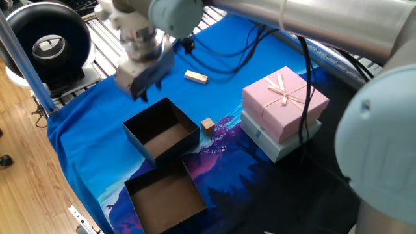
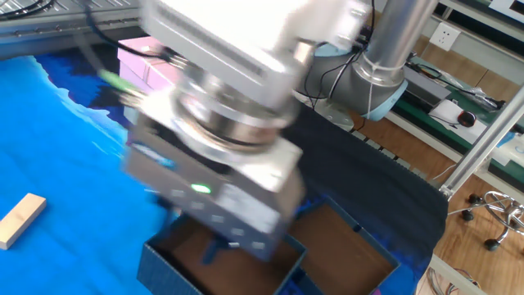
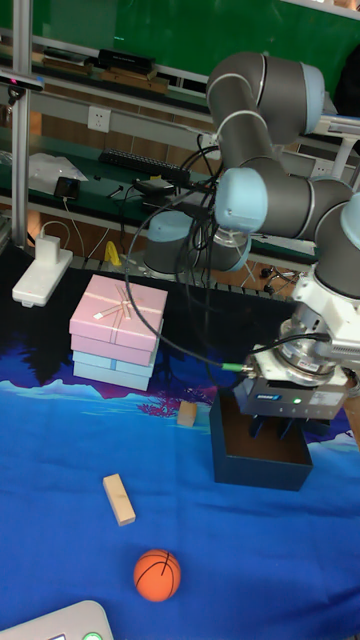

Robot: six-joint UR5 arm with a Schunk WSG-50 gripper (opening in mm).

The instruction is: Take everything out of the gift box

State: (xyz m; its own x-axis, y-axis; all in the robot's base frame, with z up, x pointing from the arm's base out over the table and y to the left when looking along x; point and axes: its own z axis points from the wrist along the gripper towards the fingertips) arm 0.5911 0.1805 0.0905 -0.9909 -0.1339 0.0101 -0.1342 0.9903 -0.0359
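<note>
The gift box (image 1: 164, 138), black-walled with a brown floor, stands on the blue cloth, and its visible floor is bare. In the tall fixed view my gripper (image 3: 273, 430) hangs open just over the gift box (image 3: 255, 466), nothing between its fingers. From one fixed view the gripper (image 1: 139, 93) sits at the box's far left corner. The orange ball (image 3: 157, 575), the pale wooden bar (image 3: 118, 498) (image 1: 195, 77) and the small tan cube (image 3: 186, 413) (image 1: 207, 125) all lie on the cloth outside the box. My arm hides the ball in one fixed view.
A shallower brown-walled tray (image 1: 166, 198) lies right beside the gift box. A pink box with a ribbon bow (image 1: 284, 99) is stacked on a pale blue box (image 1: 270, 143) at the right. A round black device (image 1: 45, 39) stands beyond the cloth's left edge.
</note>
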